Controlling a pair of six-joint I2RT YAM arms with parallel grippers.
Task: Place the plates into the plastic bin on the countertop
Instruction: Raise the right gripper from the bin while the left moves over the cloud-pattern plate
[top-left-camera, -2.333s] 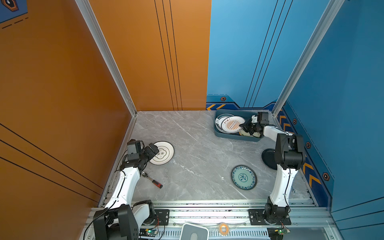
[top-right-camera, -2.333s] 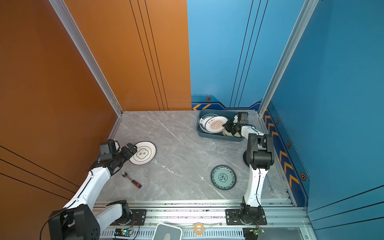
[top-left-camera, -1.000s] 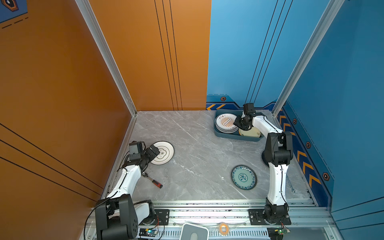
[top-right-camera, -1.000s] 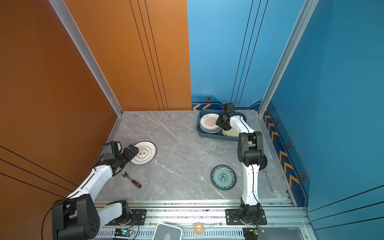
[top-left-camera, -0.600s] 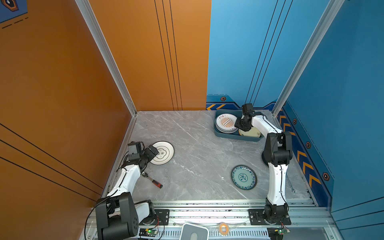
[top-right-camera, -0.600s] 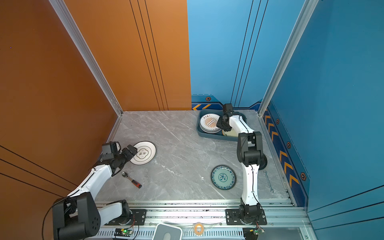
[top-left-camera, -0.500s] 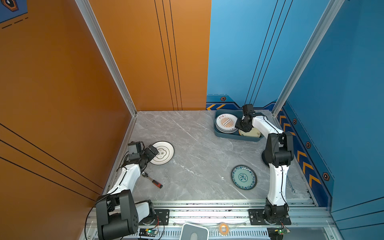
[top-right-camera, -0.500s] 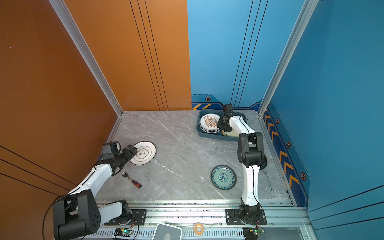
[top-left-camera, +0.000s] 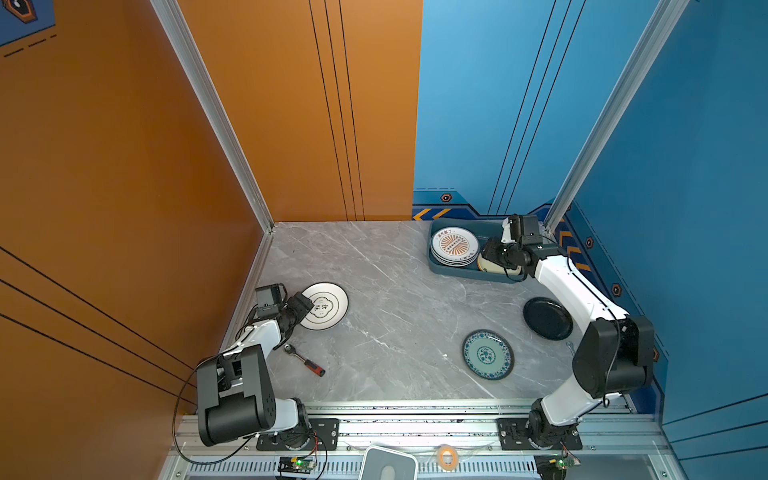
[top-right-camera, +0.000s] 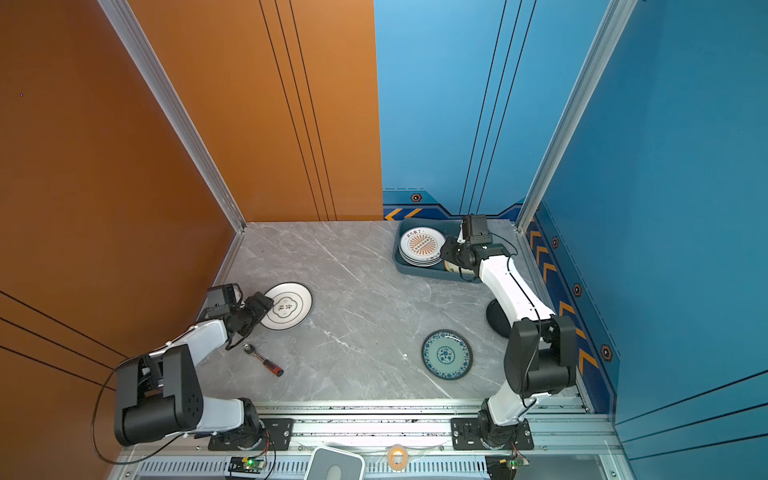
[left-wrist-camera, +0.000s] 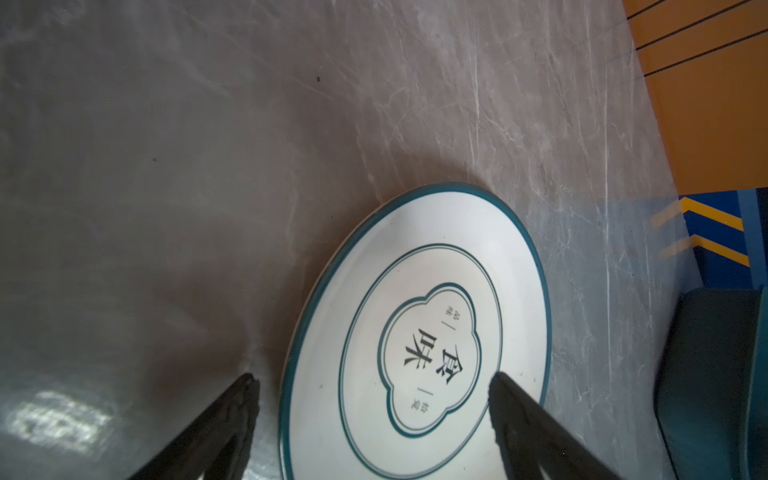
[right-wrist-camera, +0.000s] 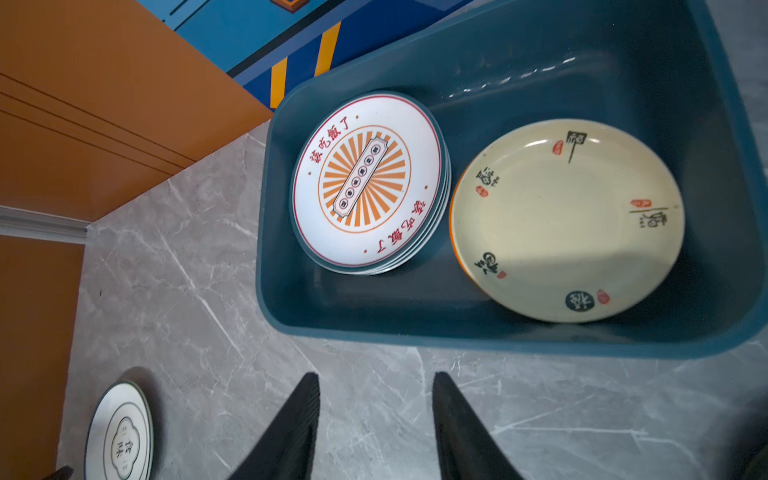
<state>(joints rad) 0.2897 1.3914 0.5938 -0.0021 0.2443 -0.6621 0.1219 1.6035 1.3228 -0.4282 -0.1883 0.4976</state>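
A white plate with a dark green rim lies flat on the countertop at the left. My left gripper is open astride its near edge, one finger over the plate and one over the slab. The plastic bin holds a stack topped by an orange-sunburst plate and a cream plate. My right gripper is open and empty by the bin's near wall. A teal-patterned plate and a black plate lie loose.
A red-handled hand tool lies just in front of the left arm. Orange wall panels close the left and the back's left half, blue panels the back's right half and the right. An aluminium rail with both arm bases runs along the front edge.
The right arm has drawn back from over the bin, its elbow swinging out to the right. The left gripper stays at the white plate's edge with its jaws slightly narrower.
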